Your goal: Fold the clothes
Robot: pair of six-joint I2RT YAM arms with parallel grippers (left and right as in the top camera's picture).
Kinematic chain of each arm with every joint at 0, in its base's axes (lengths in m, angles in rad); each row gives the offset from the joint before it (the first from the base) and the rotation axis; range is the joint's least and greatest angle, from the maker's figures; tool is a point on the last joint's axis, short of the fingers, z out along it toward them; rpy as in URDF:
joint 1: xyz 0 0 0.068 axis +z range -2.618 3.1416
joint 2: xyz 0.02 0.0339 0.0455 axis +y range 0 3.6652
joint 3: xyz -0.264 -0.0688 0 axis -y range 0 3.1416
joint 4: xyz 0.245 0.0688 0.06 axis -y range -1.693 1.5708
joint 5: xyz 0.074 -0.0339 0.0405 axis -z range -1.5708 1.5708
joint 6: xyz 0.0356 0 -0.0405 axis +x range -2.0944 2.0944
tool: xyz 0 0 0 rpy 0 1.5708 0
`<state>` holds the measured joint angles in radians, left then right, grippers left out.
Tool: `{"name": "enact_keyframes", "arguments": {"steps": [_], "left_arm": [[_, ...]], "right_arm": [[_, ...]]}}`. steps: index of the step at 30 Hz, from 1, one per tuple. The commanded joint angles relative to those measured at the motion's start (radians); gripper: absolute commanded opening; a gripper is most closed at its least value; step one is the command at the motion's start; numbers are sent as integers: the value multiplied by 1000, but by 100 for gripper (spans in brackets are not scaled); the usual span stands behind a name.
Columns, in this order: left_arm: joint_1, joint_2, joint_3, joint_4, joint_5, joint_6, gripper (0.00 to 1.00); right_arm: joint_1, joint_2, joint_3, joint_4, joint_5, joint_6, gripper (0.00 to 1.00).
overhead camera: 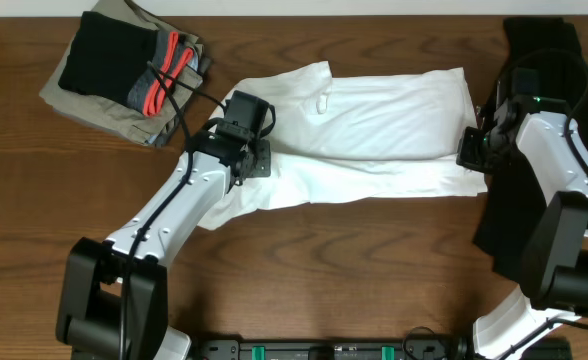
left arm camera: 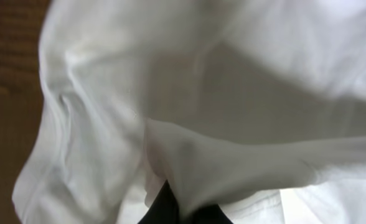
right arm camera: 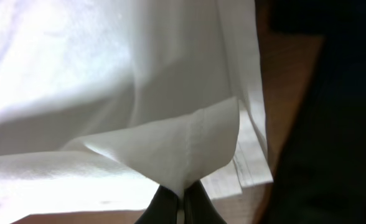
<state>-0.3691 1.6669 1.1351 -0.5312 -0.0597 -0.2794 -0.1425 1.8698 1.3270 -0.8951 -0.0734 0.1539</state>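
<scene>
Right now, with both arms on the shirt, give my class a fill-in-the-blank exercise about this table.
The T-shirt spread on the wooden table is ____ in colour. The left gripper and the right gripper are both ____ on its cloth. The pile of folded clothes lies on the robot's ____ side.
Missing words: white; shut; left.

Overhead looks straight down at the table (overhead camera: 374, 250); both wrist views (very close) share its white T-shirt (overhead camera: 374, 130).
</scene>
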Motion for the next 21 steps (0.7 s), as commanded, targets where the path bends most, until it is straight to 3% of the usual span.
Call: {"name": "enact_keyframes", "arguments": {"steps": [1,14,15,18,19,21], "left_arm": [[4,15,21,26,-61,18,6],[5,86,21,45,-92,18,6],[5,89,21,47,-92,18,13],[13,89,21,46,-92,18,79],[19,84,21,41,-92,18,91],[34,61,26,5,-91,14,98]], "right_arm": [[8,18,10,19,-17,-21,1],[18,35,10,108,-21,-29,2],[18,35,10,114,-21,-29,7],[18,35,10,125,-21,-29,53],[18,35,10,124,-21,-29,61],[17,35,10,119,-21,-29,65]]}}
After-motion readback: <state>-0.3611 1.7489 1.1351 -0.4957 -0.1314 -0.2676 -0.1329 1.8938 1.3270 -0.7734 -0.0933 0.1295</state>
